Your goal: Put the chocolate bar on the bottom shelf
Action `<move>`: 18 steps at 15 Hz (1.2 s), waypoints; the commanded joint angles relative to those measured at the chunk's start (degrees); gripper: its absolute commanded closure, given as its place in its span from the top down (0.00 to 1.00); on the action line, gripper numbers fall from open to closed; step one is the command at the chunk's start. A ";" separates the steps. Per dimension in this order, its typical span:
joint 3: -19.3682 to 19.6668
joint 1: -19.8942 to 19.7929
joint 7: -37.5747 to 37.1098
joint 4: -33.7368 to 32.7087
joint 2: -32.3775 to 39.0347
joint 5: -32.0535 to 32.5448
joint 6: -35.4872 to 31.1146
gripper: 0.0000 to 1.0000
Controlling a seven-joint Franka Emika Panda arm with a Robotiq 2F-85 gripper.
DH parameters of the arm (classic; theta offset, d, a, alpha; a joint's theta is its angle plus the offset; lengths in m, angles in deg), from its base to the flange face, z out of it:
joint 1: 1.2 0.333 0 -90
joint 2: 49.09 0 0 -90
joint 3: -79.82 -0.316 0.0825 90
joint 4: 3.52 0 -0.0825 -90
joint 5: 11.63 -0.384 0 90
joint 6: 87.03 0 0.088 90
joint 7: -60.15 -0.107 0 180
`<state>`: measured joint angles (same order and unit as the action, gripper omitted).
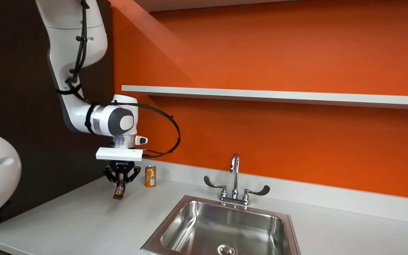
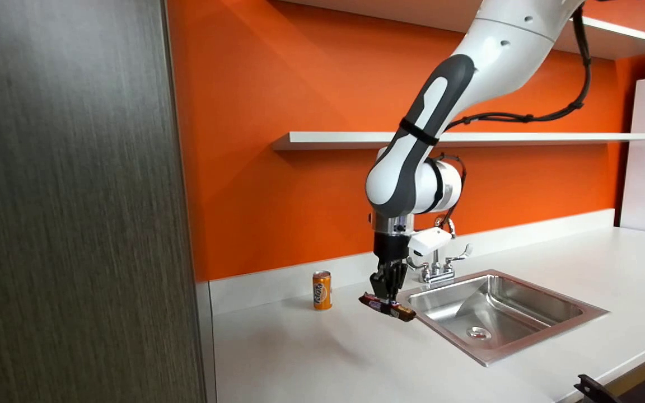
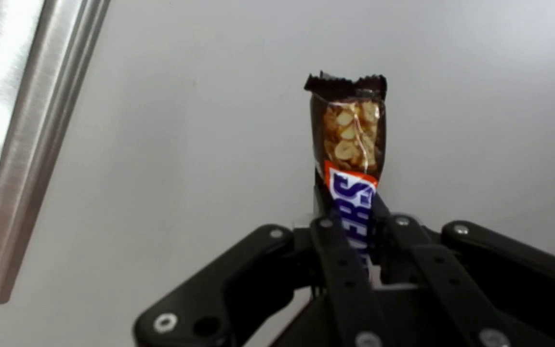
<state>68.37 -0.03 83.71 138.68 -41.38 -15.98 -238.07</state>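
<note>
The chocolate bar (image 1: 118,193) is a Snickers in a dark brown wrapper. It also shows in an exterior view (image 2: 403,313) and in the wrist view (image 3: 351,137). My gripper (image 1: 120,182) points down and is shut on the bar's middle, holding it above the counter. In the wrist view the fingers (image 3: 352,209) press on both sides of the bar, and its near end is hidden between them. The bottom shelf (image 1: 278,95) is a long light ledge on the orange wall, higher than the gripper. It also shows in an exterior view (image 2: 331,139), partly behind the arm.
An orange can (image 1: 150,176) stands on the counter near the back wall, close to the gripper. A metal sink (image 1: 171,219) with a faucet (image 1: 235,180) lies beside it. A higher shelf (image 2: 625,38) hangs above the bottom shelf. A dark panel (image 2: 76,196) borders the counter.
</note>
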 commanded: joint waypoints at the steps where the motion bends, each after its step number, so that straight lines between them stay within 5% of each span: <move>1: 0.89 1.11 -2.55 7.06 -13.54 -4.25 4.43 0.04; 10: 6.03 5.04 -10.46 3.04 -38.32 -2.06 22.98 0.04; 18: 5.54 4.57 -18.35 -10.37 -42.36 -1.46 31.88 0.04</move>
<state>73.78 4.46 69.23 133.63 -84.75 -18.90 -209.33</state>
